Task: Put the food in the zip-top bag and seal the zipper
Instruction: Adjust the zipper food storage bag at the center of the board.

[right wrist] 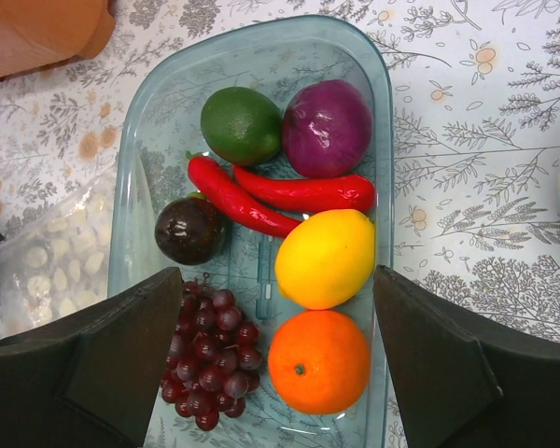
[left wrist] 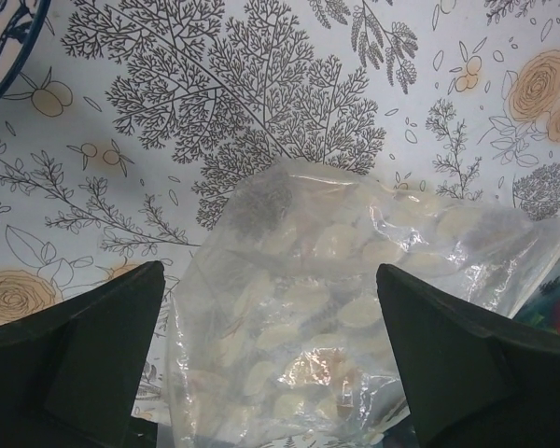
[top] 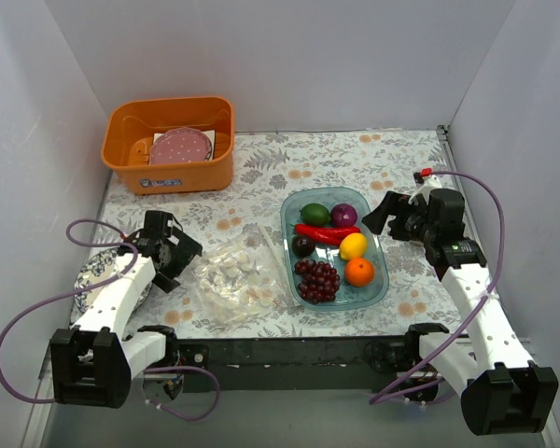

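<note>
Floral tablecloth (top: 355,159) — zip-top bag (top: 231,280) just beside blue tray (top: 290,217) of food (top: 325,233)

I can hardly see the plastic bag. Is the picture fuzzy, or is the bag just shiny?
Left wrist view: not fuzzy; the zip-top bag is clear and its crinkles catch white glints; only the left fingers look dark and soft-edged. Top external view: even light, soft shadows, the bag small and pale against the patterned tablecloth.
</note>
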Controlling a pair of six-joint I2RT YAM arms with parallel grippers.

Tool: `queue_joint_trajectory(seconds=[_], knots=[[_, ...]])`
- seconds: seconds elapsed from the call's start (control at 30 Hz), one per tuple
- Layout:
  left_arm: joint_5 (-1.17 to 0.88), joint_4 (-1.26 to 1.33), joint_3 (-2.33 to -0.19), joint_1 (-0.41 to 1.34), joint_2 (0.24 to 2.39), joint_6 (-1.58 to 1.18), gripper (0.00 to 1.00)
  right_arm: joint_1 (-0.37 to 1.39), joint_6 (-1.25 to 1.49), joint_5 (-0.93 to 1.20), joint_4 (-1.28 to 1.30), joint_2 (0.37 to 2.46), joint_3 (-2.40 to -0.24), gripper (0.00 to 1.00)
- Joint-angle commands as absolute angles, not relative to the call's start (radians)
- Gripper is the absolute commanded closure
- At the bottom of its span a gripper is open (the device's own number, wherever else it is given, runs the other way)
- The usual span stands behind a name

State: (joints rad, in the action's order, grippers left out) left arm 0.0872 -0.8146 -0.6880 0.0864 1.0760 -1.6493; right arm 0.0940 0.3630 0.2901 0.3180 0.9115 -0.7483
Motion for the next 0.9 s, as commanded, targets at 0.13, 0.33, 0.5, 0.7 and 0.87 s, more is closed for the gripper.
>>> queue_joint_trajectory(seconds=[0.13, 0.33, 0.5, 0.7, 0.87], knots=[[-0.080, -0.687, -0.580, 0.055, 1.052, -1.697, 0.02, 0.100, 0.345, 0.324, 0.334, 0.913, -0.799, 0.09], [-0.064, -0.623, -0.502, 0.054, 0.910, -1.723, 0.11, 0.098, 0.345, 0.325, 0.342, 0.923, -0.785, 0.09], [-0.035, -0.597, -0.477, 0.055, 0.838, -1.730, 0.45, 0.098, 0.345, 0.318, 0.367, 0.922, -0.779, 0.09], [-0.012, -0.589, -0.502, 0.055, 0.882, -1.687, 0.82, 0.100, 0.353, 0.311, 0.376, 0.902, -0.773, 0.09], [0.026, -0.572, -0.547, 0.054, 0.937, -1.649, 1.00, 0.098, 0.354, 0.313, 0.391, 0.897, -0.784, 0.10]])
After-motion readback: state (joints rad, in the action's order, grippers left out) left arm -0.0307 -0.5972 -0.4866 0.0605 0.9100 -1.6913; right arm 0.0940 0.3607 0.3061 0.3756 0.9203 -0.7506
